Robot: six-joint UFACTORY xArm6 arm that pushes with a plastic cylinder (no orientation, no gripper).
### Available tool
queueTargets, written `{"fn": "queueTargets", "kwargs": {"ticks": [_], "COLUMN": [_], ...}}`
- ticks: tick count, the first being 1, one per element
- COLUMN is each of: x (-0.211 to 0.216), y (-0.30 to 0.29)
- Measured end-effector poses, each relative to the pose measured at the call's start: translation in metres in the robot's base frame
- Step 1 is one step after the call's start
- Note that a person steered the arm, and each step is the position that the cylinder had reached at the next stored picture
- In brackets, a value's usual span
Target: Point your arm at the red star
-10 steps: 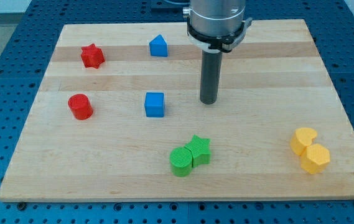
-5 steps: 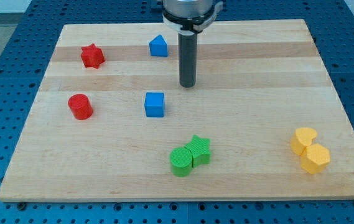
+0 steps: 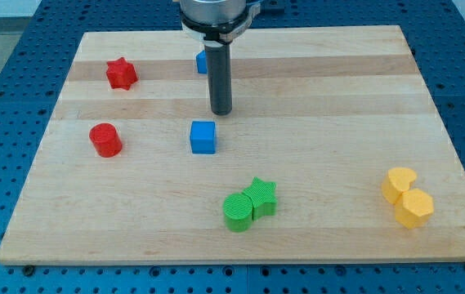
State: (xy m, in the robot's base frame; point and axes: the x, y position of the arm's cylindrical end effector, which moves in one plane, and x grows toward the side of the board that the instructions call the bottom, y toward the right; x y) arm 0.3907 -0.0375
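The red star (image 3: 121, 73) lies near the board's upper left. My tip (image 3: 221, 112) stands well to the star's right and a little lower, just above the blue cube (image 3: 203, 137). The rod hides most of a blue block (image 3: 202, 62) behind it near the view's top. A red cylinder (image 3: 105, 140) sits below the star at the left.
A green cylinder (image 3: 237, 211) and a green star (image 3: 261, 197) touch each other at the bottom middle. Two yellow blocks (image 3: 400, 184) (image 3: 415, 208) sit together at the lower right. The wooden board (image 3: 355, 98) rests on a blue perforated table.
My tip has moved left and slightly up the view, from right of the blue cube to just above it, closer to the red star. No block has moved.
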Motion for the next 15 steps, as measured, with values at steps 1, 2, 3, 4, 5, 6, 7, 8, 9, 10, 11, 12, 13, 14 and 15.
{"fn": "queueTargets", "kwargs": {"ticks": [1,2,3,4,5,6,7,8,9,10,11,12,13,14,15], "x": [-0.001,-0.004,-0.005,-0.005,-0.019,-0.07,-0.091,-0.094,-0.114,-0.118,-0.121,-0.124,-0.124,-0.135,-0.148], "y": [-0.019,-0.04,-0.059,-0.069,-0.069,-0.069,-0.069,-0.071,-0.083,-0.089,-0.089,-0.091,-0.093,-0.106,-0.13]}}
